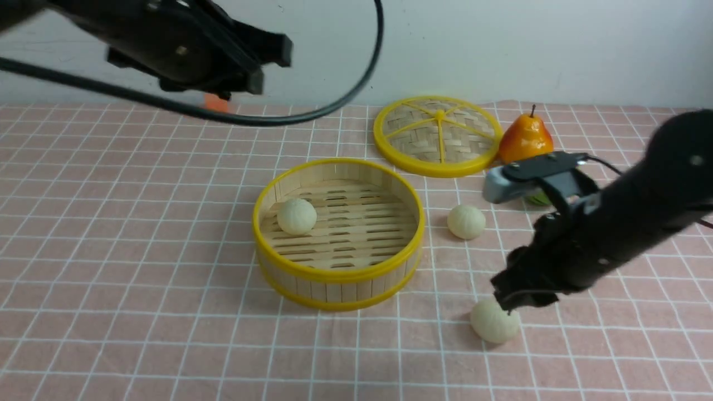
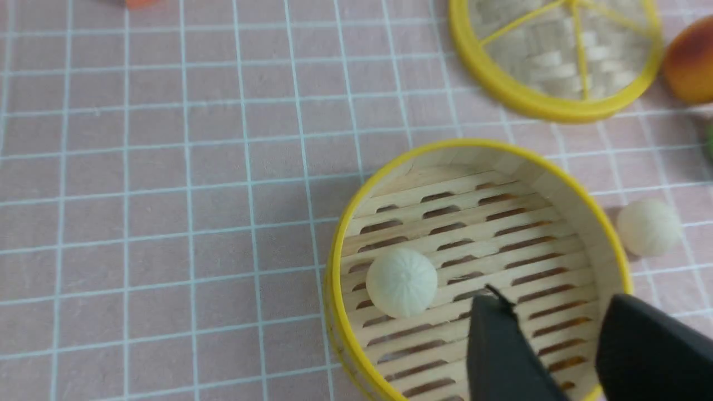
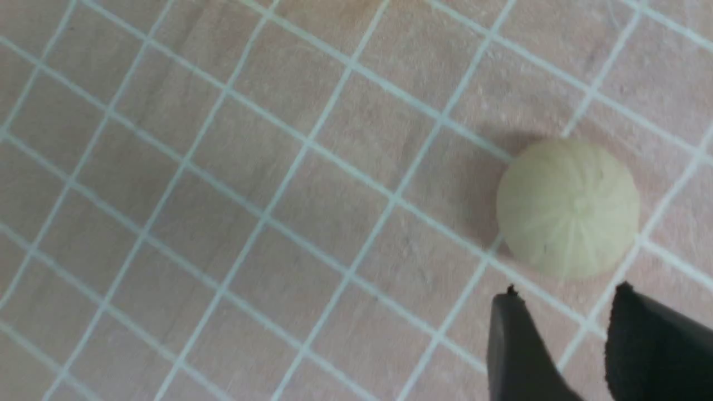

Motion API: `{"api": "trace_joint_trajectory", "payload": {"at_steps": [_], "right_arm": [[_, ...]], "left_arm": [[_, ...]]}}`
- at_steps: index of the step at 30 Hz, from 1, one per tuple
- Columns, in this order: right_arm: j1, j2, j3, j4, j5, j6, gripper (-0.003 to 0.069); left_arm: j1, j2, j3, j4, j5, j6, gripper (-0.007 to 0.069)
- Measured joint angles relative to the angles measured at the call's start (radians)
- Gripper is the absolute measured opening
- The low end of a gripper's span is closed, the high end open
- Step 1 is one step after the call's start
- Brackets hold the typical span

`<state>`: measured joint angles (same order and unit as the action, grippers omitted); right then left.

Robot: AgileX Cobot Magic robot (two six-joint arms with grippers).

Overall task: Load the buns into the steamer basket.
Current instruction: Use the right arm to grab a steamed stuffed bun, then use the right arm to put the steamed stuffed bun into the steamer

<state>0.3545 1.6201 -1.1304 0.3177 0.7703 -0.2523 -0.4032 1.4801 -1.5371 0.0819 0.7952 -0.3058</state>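
Observation:
The round bamboo steamer basket point(image 1: 334, 275) stands mid-table with one cream bun point(image 1: 296, 216) on its slatted floor. A second bun point(image 1: 466, 221) lies on the cloth to its right. A third bun point(image 1: 493, 322) lies nearer the front, with my right gripper point(image 1: 509, 303) just over its top. In the right wrist view that gripper point(image 3: 565, 298) is open, and the bun point(image 3: 568, 207) sits just past its tips, not between them. My left gripper point(image 1: 270, 67) hangs high at the back left. It is open and empty point(image 2: 557, 312) over the basket point(image 2: 332, 278) and its bun point(image 2: 401, 282).
The flat woven lid point(image 1: 438, 135) lies behind the basket, with an orange-yellow pear point(image 1: 525, 139) to its right. A bit of a green fruit point(image 1: 537, 199) shows behind my right arm. A small orange thing point(image 1: 216, 103) sits at the back left. A pink checked cloth covers the table.

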Motion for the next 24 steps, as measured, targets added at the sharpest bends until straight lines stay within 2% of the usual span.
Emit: {"api": "trace_joint_trajectory", "payload": {"at_steps": [1, 5, 8, 13, 14, 16, 20, 24], "right_arm": [[0.017, 0.074, -0.064, -0.048, 0.000, 0.029, 0.0293], [0.021, 0.213, -0.154, -0.142, 0.000, 0.095, 0.0295], [0.021, 0.277, -0.183, -0.199, 0.000, 0.132, 0.0252], [0.021, 0.319, -0.223, -0.244, 0.084, 0.151, 0.0070], [0.021, 0.319, -0.227, -0.244, 0.090, 0.151, 0.0070], [0.022, 0.313, -0.285, -0.246, 0.177, 0.119, 0.0008], [0.057, 0.285, -0.453, -0.258, 0.273, 0.104, -0.0001], [0.121, 0.288, -0.606, -0.258, 0.267, 0.100, -0.0001]], "left_arm": [[0.000, -0.094, 0.072, -0.002, -0.008, 0.000, 0.0132], [0.000, -0.308, 0.287, 0.001, -0.052, -0.008, -0.0013], [0.000, -0.433, 0.433, 0.012, -0.065, -0.023, -0.0014], [0.000, -0.733, 0.663, 0.080, 0.002, -0.075, -0.0014], [0.000, -0.733, 0.663, 0.085, 0.007, -0.075, -0.0014], [0.000, -0.884, 0.756, 0.134, 0.047, -0.106, -0.0014], [0.000, -1.123, 0.896, 0.229, 0.056, -0.160, -0.0014], [0.000, -1.267, 0.990, 0.289, 0.034, -0.222, -0.0014]]}}
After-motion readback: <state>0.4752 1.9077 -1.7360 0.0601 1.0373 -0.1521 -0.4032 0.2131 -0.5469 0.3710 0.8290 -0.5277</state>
